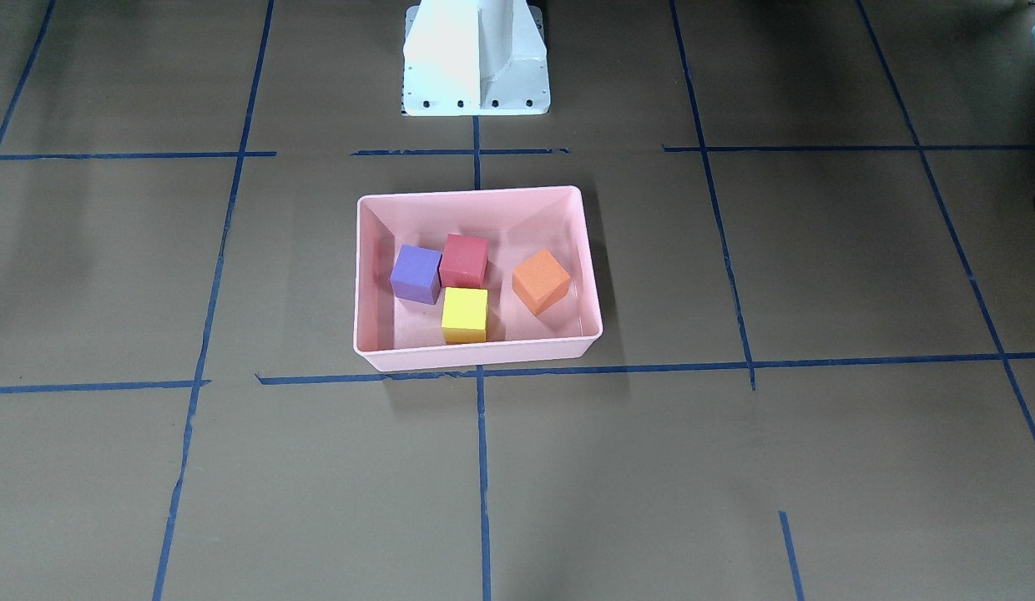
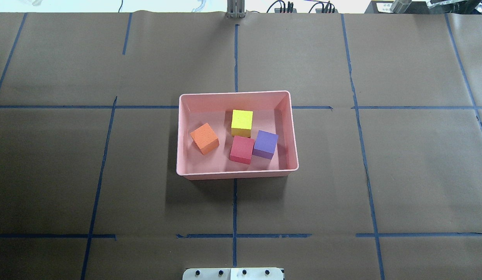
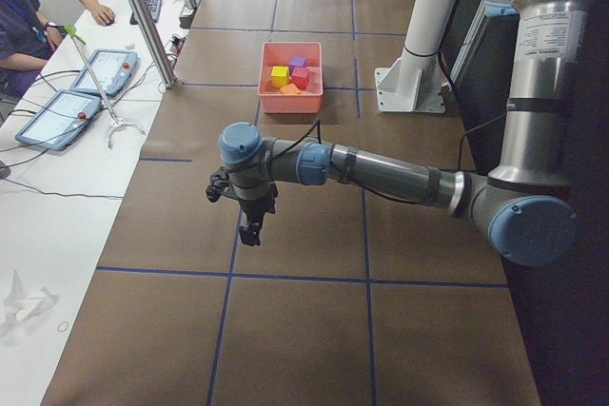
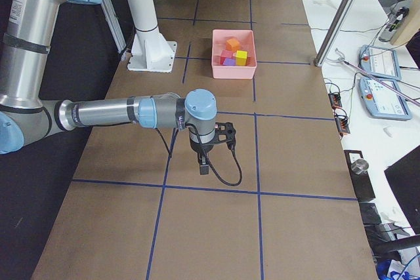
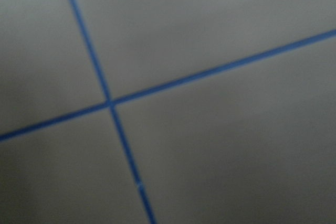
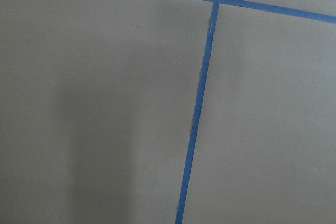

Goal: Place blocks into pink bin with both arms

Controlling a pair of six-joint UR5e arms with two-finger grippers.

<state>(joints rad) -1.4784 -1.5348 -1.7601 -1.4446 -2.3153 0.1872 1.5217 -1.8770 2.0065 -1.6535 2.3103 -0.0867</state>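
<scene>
The bin sits mid-table, straight out from the robot's base. All four blocks are inside it. The lone block is on the robot's left side, apart from the rest. The other three huddle from the middle toward the right: the far block just beyond the near block, and the rightmost block touching the near block's side. The left gripper hangs over the table's left end and the right gripper over its right end — both well apart from the bin.
</scene>
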